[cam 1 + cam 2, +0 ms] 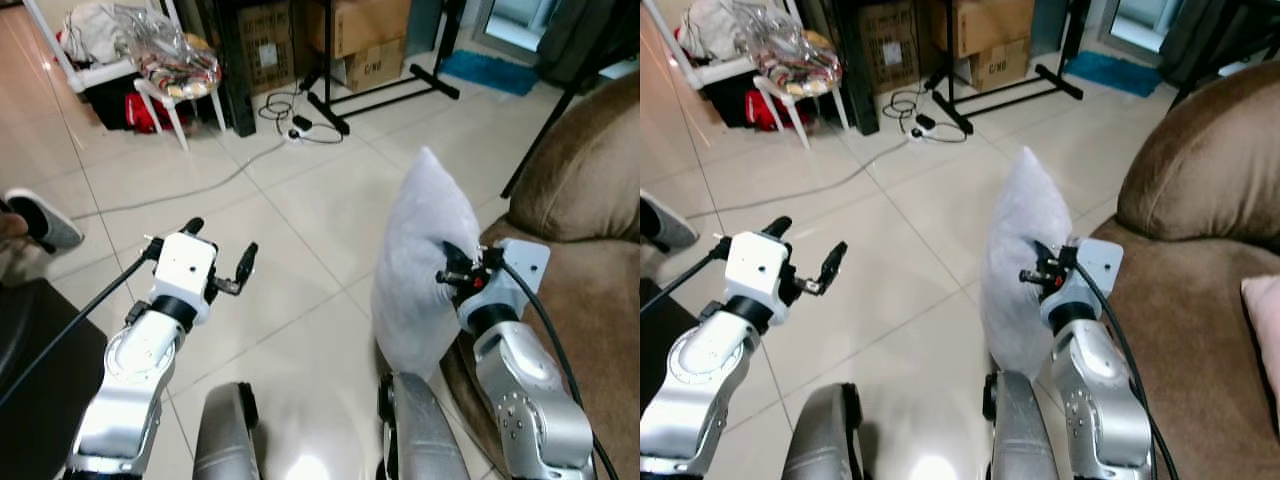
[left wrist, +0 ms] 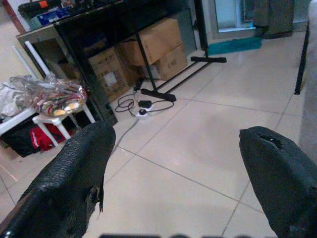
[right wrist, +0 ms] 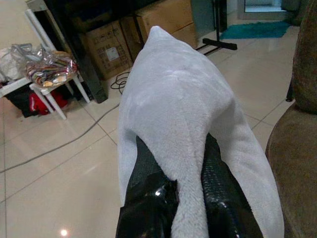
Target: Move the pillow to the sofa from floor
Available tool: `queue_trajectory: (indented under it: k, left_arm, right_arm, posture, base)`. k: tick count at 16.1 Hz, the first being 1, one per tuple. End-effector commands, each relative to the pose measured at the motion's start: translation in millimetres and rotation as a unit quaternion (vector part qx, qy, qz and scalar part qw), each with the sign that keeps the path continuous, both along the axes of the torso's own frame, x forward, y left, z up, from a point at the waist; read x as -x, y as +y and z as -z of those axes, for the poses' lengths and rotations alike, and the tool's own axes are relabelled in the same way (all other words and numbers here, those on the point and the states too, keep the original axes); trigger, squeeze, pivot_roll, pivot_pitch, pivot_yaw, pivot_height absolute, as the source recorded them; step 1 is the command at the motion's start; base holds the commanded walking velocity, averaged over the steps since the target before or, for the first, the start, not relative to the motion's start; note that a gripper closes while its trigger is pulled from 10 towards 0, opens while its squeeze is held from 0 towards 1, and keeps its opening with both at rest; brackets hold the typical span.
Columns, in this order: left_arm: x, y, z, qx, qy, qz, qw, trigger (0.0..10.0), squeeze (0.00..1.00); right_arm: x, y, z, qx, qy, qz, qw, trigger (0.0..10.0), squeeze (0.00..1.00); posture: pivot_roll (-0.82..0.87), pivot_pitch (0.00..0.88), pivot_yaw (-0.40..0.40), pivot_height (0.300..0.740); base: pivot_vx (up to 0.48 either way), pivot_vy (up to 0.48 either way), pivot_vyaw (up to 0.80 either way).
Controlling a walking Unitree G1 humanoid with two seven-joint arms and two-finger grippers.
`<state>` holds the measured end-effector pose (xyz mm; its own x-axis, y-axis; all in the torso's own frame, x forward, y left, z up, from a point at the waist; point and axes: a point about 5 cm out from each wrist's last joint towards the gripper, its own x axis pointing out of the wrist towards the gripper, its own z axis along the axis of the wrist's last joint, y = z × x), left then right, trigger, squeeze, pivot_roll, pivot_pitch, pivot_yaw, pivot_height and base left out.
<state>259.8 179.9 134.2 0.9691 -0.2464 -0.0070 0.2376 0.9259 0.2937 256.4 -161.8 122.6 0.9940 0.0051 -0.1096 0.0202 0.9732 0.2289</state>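
Your right gripper [image 3: 185, 208] pinches a fold of the pale grey pillow [image 1: 425, 255] between its two black fingers, holding it upright above the tiled floor [image 1: 300, 230], just beside the brown sofa [image 1: 1200, 300]. Your left gripper [image 1: 222, 256] hovers over the tiles with its fingers spread wide and nothing between them. Beyond, a white plastic chair [image 1: 165, 95] piled with bags stands near cardboard boxes [image 1: 360, 35] and a black stand [image 1: 385, 90].

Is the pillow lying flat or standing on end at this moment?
Standing on end. The pillow points a corner upward beside the sofa, with the right gripper shut on its edge.
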Motion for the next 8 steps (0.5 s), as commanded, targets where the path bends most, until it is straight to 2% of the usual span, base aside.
queue_trajectory:
  k: [1, 8]
  left_arm:
    - [-2.2, 2.0, 0.2, -0.010, 0.000, -0.005, 1.000, 10.0, 0.10]
    - [-5.6, -0.6, -0.3, -0.016, -0.003, -0.004, 1.000, 10.0, 0.11]
  right_arm:
    - [-3.3, 0.7, -16.3, 0.002, -0.036, 0.002, 0.999, 10.0, 0.00]
    - [-4.4, -2.7, -17.2, 0.010, -0.034, 0.014, 0.999, 10.0, 0.00]
  posture:
    - [-0.09, 0.000, 0.017, 0.628]
    - [-0.09, 0.000, 0.022, 0.668]
  base:
    - [0.000, 0.000, 0.00]
    - [0.000, 0.000, 0.00]
